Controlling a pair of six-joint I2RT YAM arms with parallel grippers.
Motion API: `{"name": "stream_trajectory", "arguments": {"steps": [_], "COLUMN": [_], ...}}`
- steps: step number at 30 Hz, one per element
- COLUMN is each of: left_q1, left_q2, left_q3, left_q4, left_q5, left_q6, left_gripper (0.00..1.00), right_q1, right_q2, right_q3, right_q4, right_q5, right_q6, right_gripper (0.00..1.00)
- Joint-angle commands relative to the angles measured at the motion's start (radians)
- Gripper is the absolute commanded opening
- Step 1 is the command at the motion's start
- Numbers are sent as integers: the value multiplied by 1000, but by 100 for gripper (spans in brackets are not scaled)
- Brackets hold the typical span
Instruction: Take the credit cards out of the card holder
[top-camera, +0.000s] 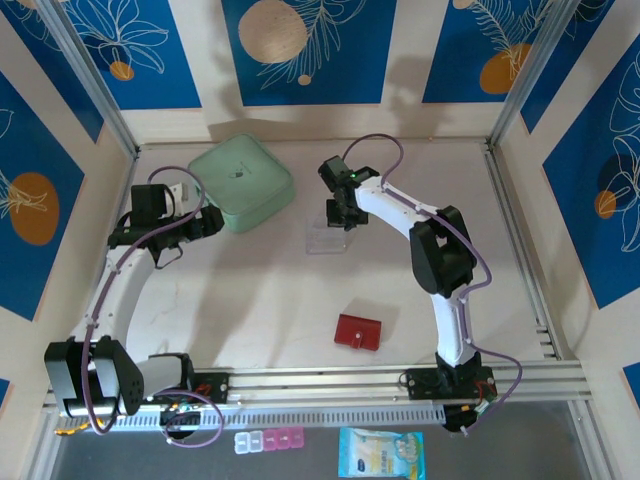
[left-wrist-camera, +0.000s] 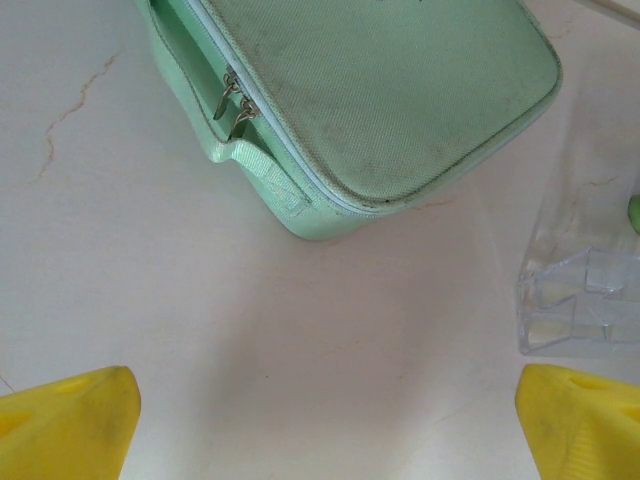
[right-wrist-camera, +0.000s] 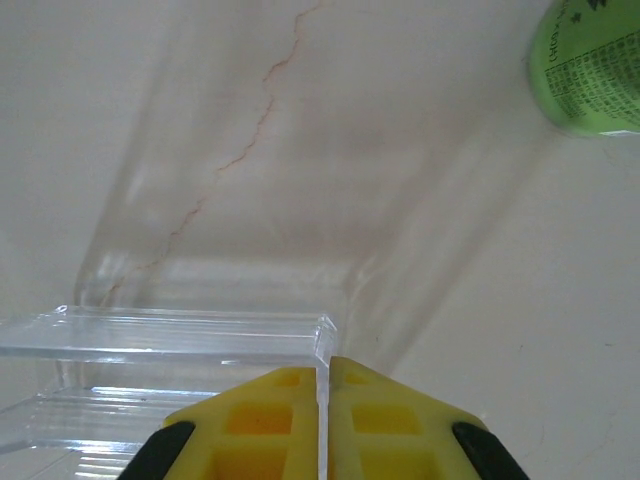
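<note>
Pale table (top-camera: 250, 290) bears green case (top-camera: 240, 182), clear tray (top-camera: 328, 240) and red card holder (top-camera: 358, 332).

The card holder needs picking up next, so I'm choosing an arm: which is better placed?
Probably left: the left tool is open and free, while the right tool is shut on the clear tray. The card holder lies nearer the right arm, though.

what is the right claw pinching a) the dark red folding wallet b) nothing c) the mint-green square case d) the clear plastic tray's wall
d: the right claw is closed on the thin upright wall of the clear plastic tray, as the right wrist view shows.
</note>
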Motion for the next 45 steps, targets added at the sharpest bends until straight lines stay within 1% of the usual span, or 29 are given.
{"name": "stream_trajectory", "arguments": {"steps": [1,8,15,21,26,33,38,41,45], "left_q1": [15,15,15,15,15,15,16,16,18], "left_q2": [11,12,10,10,7,4,-1,-7,-11], "left_q3": [-10,-9,-7,-7,-7,-8,-2,-3,-1], "left_q4": [-7,-12,-17,-16,-16,-19,-21,-25,-24], "left_q5": [15,2,-6,-4,-2,-2,-2,-11,-8], "left_q6": [-13,-8,-4,-4,-4,-2,2,6,6], "left_gripper": [96,96,96,96,96,96,96,97,97], "right_q1": [7,8,9,11,19,30,72,127,236], "right_q2": [24,29,11,-29,-90,-247,-404,-496,-597], "right_q3": [43,61,68,66,28,-116,-282,-391,-529], "right_q4": [-23,-36,-36,-48,-55,-82,-57,-52,-46], "right_q5": [17,18,15,15,-3,-51,-142,-189,-220], "right_q6": [2,-9,-19,-20,-23,-35,12,77,194], "right_gripper": [11,15,15,16,18,22,31,37,48]}}
